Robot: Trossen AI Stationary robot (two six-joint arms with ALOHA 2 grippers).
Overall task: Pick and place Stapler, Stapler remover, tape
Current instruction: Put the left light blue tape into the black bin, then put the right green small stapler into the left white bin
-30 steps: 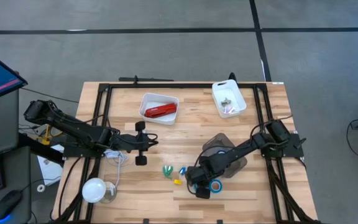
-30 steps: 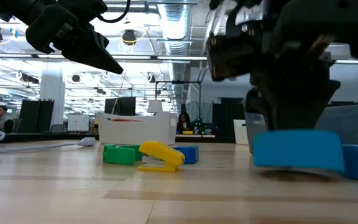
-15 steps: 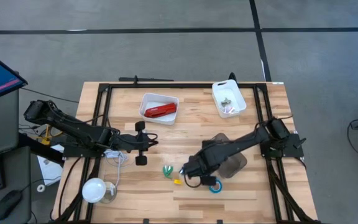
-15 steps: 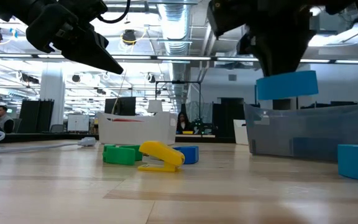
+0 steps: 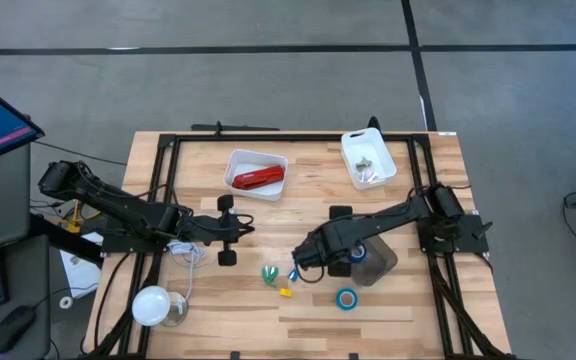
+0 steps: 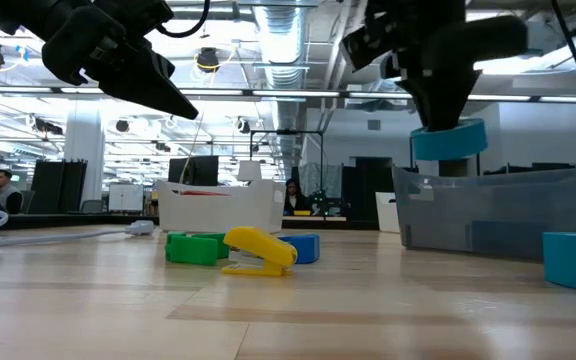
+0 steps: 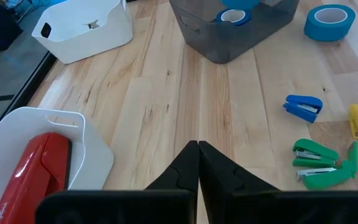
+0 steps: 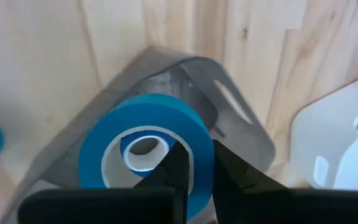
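My right gripper (image 5: 354,252) hangs over the translucent grey bin (image 5: 379,266), shut on a bright-blue tape roll (image 8: 143,134). The low view shows that roll (image 6: 449,140) just above the bin's rim (image 6: 488,180). Through its hole I see another blue roll (image 8: 143,148) lying in the bin. A third roll (image 5: 346,298) lies flat on the table near the front edge. The red stapler (image 5: 258,179) lies in a white tray (image 5: 236,160). My left gripper (image 5: 246,228) waits shut, left of centre. My right gripper pinches the roll's ring wall (image 8: 199,152), with one finger (image 8: 174,167) in the centre hole and the other (image 8: 227,171) outside. The fingers come from above, pointing down. The roll is lifted clear, hanging slightly tilted under the fingers above the bin.
Small green (image 5: 268,272), blue (image 5: 293,272) and yellow (image 5: 285,291) pieces lie on the table left of the bin. A second white tray (image 5: 349,150) with small items sits near the far right corner. A white round object (image 5: 151,305) and cables lie at the left front.
My right gripper, shut on the tape roll, has lifted it off the table near the front edge. It carried the roll up and toward the far edge, then right, until it hangs over the grey bin. The roll beside it stayed on the table.
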